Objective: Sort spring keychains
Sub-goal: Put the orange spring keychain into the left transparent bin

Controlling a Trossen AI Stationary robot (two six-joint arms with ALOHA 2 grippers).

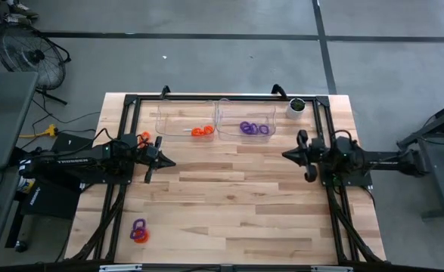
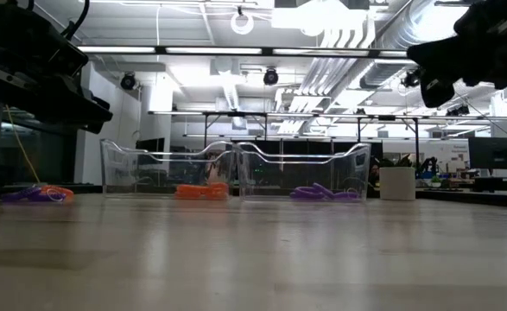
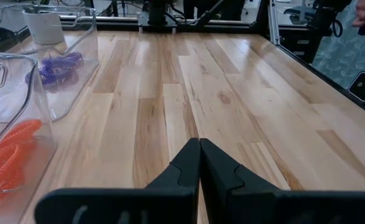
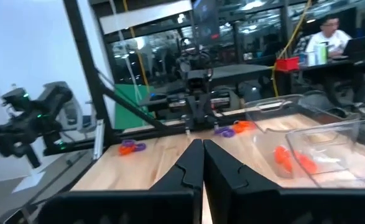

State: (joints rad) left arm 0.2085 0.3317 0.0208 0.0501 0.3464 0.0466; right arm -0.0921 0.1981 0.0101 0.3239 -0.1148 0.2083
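Left gripper (image 1: 167, 161) pinched shut, empty, above bare planks at the table's left; right gripper (image 1: 288, 156) likewise closed, empty, facing it from the right. Orange spring keychains (image 1: 202, 131) in left clear bin (image 1: 173, 106), purple spring keychains (image 1: 254, 128) in right clear bin (image 1: 232, 105). Loose keychain pair (image 1: 138, 232) near the front-left corner, another (image 1: 144, 138) beside the left arm. White cup (image 1: 296, 107) at the back right. Table middle open.

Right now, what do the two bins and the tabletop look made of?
Bins, left one and right one: clear glossy plastic by the look; the keychains show through the walls. Tabletop: light wood planks with visible grain and seams, smooth, faintly reflective, probably sealed.
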